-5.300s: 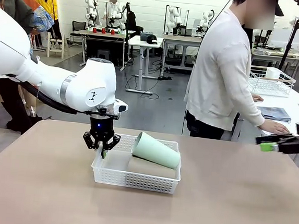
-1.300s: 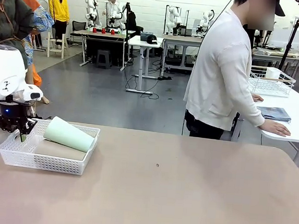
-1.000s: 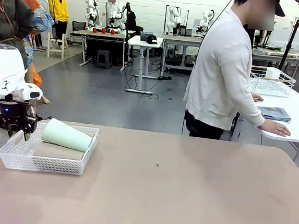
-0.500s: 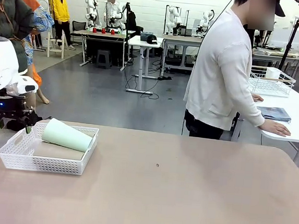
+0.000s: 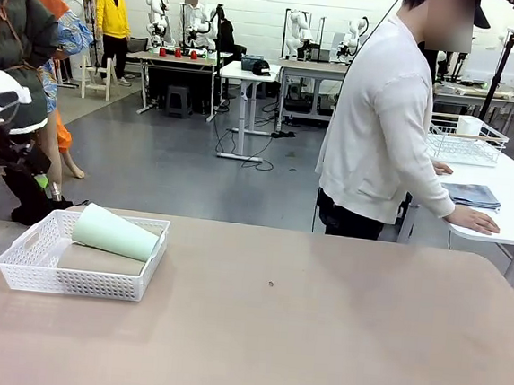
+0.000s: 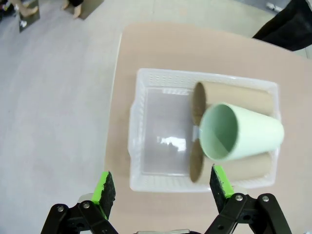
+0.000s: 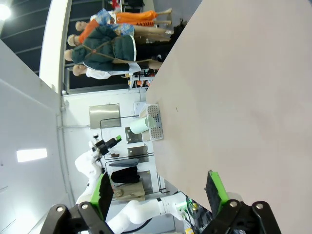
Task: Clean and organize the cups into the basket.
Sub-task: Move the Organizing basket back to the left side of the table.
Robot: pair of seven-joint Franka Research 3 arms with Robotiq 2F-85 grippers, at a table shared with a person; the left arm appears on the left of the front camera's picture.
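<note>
Shallow white perforated plastic basket at table's left end. Inside, toward its right half: two matte tan-brown tumblers lying side by side; pale mint-green tumbler lying tilted on top, mouth left.

**Readable text: none**

No lettering, label, brand mark or number is showing legibly in any view. The cups and the white basket are presenting plain, unprinted surfaces. Items on the far background tables are appearing too small and blurred to make out any print.
</note>
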